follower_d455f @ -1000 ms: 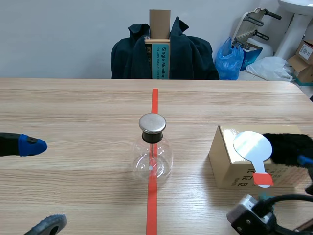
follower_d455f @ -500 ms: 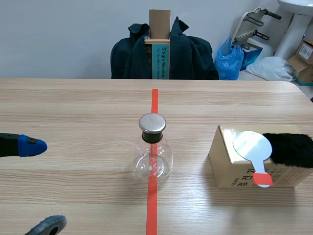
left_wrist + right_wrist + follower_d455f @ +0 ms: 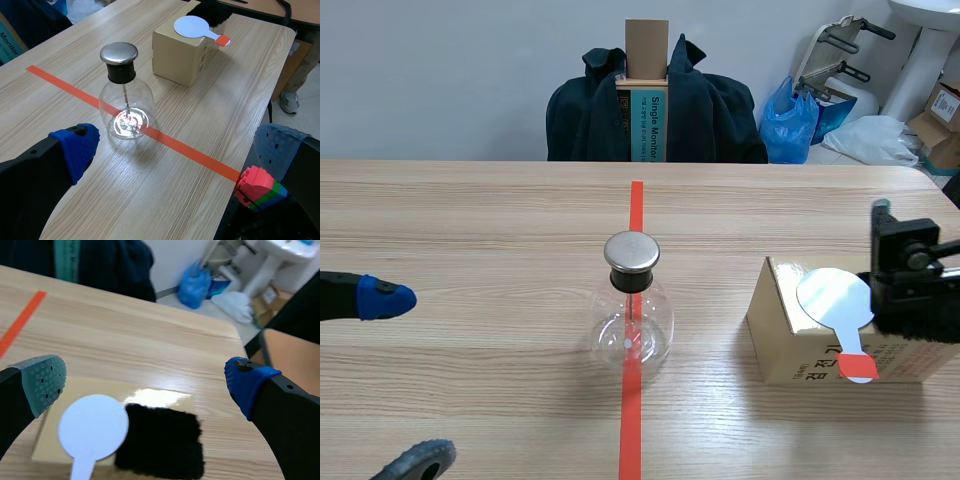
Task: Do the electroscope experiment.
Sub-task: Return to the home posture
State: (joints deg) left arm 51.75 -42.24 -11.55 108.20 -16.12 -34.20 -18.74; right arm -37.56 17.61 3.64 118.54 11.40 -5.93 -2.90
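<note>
Electroscope flask [image 3: 631, 310] stands mid-table on red tape line [image 3: 636, 210], metal cap up. Cardboard box [image 3: 785, 345] to its right; white disc paddle [image 3: 835, 298] and black fur pad [image 3: 160, 440] side by side on top. Right gripper [image 3: 146, 382] above box, released, empty. Left gripper [image 3: 175, 147] near left, fingers spread, empty.

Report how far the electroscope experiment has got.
Done: nothing visible. The paddle and fur lie on the box, and the electroscope stands untouched. In hand: the right gripper, open, hovers over paddle and fur; the left gripper is open, holding nothing. Left, likely: grasp, rub, bring the paddle to the cap.
</note>
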